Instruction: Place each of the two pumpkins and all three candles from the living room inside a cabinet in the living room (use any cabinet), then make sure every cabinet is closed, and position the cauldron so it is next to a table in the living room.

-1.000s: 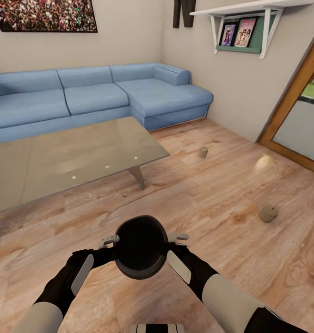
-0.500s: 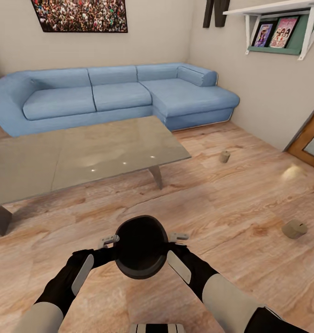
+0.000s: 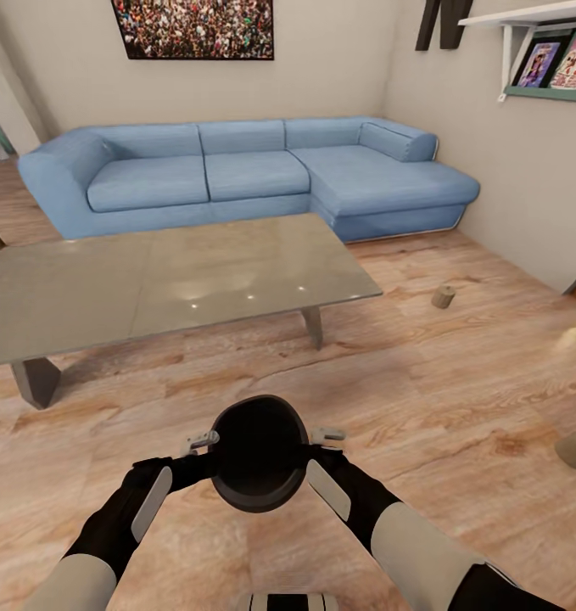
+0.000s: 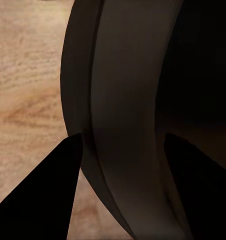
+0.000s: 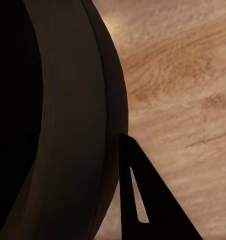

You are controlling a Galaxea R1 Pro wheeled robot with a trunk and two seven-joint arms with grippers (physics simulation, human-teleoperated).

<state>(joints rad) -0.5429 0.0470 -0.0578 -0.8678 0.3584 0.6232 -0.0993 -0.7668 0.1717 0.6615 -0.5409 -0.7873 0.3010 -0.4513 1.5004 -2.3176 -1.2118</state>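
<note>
I hold the black cauldron (image 3: 260,454) low in front of me, mouth up, above the wooden floor. My left gripper (image 3: 209,459) is shut on its rim on one side, and my right gripper (image 3: 311,459) is shut on the opposite side. In the left wrist view the rim of the cauldron (image 4: 123,100) runs between the two dark fingers (image 4: 40,200). The right wrist view shows the cauldron's wall (image 5: 68,125) beside one finger (image 5: 143,200). Two tan candles lie on the floor to my right, one farther off (image 3: 444,296) and one near the picture's edge (image 3: 575,448). The pumpkins and the cabinet are out of view.
A low glass-topped table (image 3: 177,280) on dark legs stands just ahead and to the left. Behind it a blue corner sofa (image 3: 254,174) runs along the wall. A white wall shelf (image 3: 542,42) hangs at the upper right. Bare wood floor (image 3: 423,373) lies between me and the candles.
The whole view has swung left, so sofa, table and candles have slid right in the picture. The cauldron and both arms keep their place in front of me.
</note>
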